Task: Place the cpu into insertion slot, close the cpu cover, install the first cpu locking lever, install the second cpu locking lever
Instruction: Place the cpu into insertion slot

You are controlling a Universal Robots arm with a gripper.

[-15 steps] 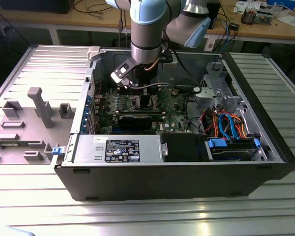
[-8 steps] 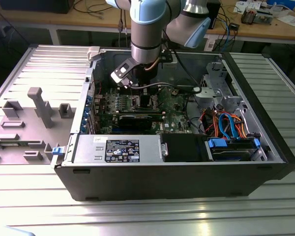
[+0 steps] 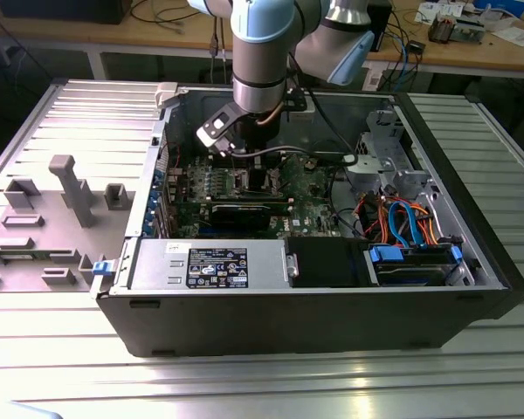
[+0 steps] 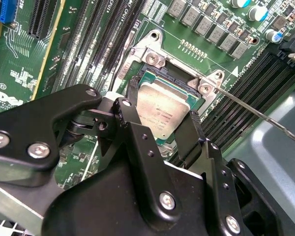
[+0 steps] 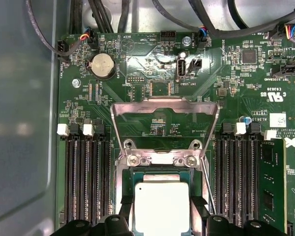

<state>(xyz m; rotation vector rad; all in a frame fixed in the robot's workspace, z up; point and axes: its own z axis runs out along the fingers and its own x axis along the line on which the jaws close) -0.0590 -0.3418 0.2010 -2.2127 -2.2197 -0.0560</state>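
The cpu (image 4: 163, 114) (image 5: 162, 209), a silver-grey square chip, lies level in the insertion slot (image 4: 153, 59) (image 5: 160, 159) on the green motherboard (image 3: 310, 188). My gripper (image 4: 162, 108) (image 5: 162, 206) (image 3: 258, 166) reaches down into the case, one black finger (image 4: 132, 91) against one side of the chip and the other finger (image 4: 192, 127) against the opposite side. The cpu cover (image 5: 164, 104), a silvery window frame, stands swung up and away from the slot. A thin wire locking lever (image 4: 258, 112) (image 5: 209, 189) sticks out beside the slot, unlatched.
Black memory slots (image 5: 83, 177) (image 5: 236, 177) run along both sides of the socket. The open computer case (image 3: 314, 314) holds a power supply (image 3: 210, 262), a blue drive bay (image 3: 415, 262) and coloured cables (image 3: 402, 218). Grey fixtures (image 3: 74, 188) stand on the metal table at the exterior view's left.
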